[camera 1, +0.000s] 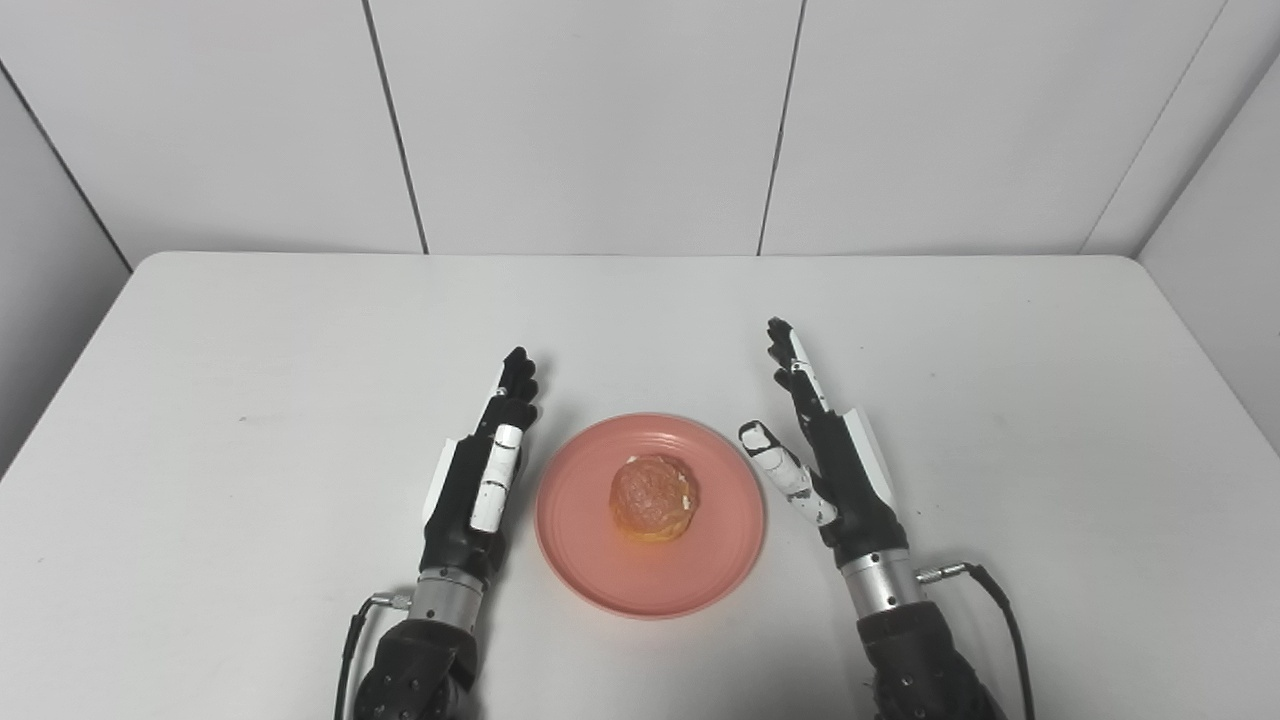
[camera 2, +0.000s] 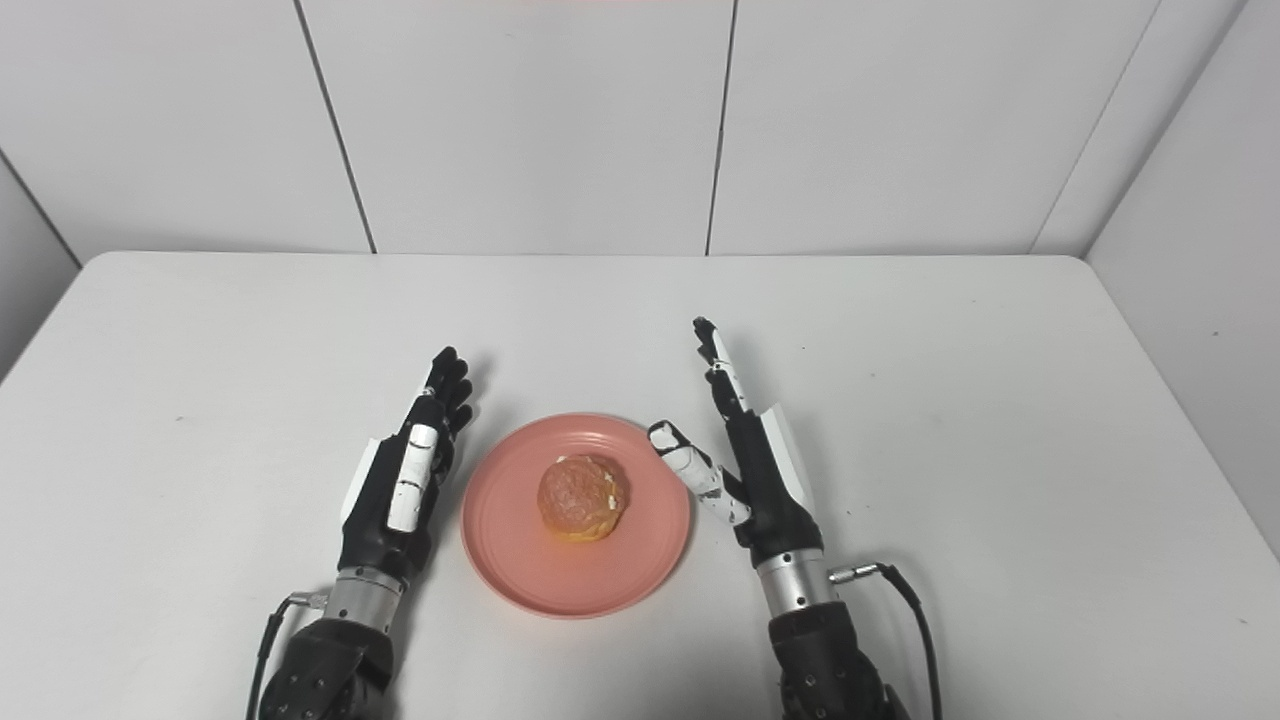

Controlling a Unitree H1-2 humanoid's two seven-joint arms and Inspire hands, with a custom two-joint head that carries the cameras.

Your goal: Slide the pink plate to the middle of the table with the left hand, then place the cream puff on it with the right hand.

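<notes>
A pink plate [camera 1: 590, 560] lies on the white table near the front, about midway across. A golden-brown cream puff [camera 1: 654, 497] sits on its middle. My left hand [camera 1: 480, 470] rests just left of the plate, fingers stretched forward and holding nothing. On the other side, my right hand [camera 1: 825, 450] stands edge-up close to the plate's right rim, open, with its thumb [camera 1: 775, 455] pointing toward the plate. Neither hand touches the puff.
The white table [camera 1: 250, 400] reaches back to a pale panelled wall. Grey walls flank it at the left and right edges. A black cable [camera 1: 1000, 600] loops from the right wrist.
</notes>
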